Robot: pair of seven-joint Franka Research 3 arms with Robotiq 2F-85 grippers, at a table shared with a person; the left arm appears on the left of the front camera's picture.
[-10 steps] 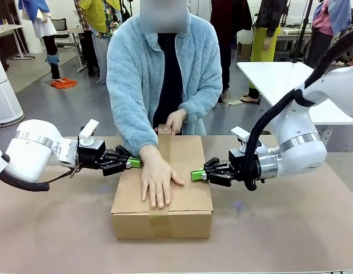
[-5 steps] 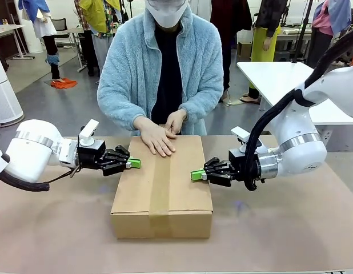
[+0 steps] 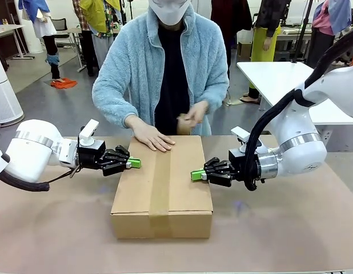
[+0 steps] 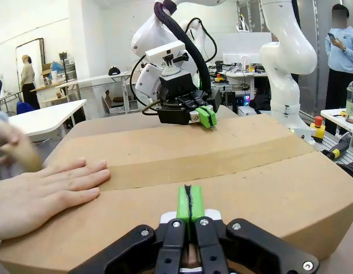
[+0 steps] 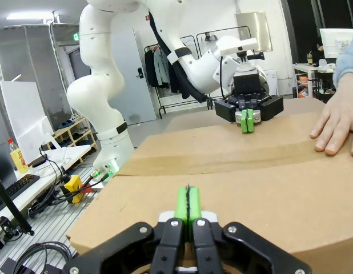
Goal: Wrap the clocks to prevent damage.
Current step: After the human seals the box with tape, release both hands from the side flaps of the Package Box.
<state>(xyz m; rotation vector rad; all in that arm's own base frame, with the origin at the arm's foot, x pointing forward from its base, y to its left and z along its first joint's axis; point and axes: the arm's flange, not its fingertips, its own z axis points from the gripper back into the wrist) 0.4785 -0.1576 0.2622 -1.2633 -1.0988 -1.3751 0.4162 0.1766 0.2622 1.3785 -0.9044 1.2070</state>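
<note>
Brown tabletop (image 3: pixel 291 228) is carrying one closed cardboard box (image 3: pixel 182 182) at its middle, with a strip of brown tape (image 3: pixel 160 188) running down the lid from the far edge to the near face. Busy workshop is showing behind: white tables, other people standing around.

Left gripper (image 3: pixel 134 163) is sitting at the box's left edge, level with the lid, jaws pressed fully together, green pads touching, gripping nothing. Right gripper (image 3: pixel 196 175) is mirroring it at the right edge, also pinched tight and empty. Both are pointing inward at the box; the front camera isn't making clear whether the tips are actually touching the cardboard or just beside it. From the left wrist camera, the left gripper's own pads (image 4: pixel 189 203) are lying just over the lid, and the right gripper is facing it from across the box.

Person in a fuzzy light-blue jacket (image 3: pixel 131 74) is standing at the far side. One hand (image 3: pixel 151 137) is lying flat, palm down, on the far left part of the lid. The other hand (image 3: pixel 192 116) is raised off the box near the chest, holding something small and blurred, possibly tape.

Clocks aren't identifiable as such; presumably inside the sealed box, can't confirm.
</note>
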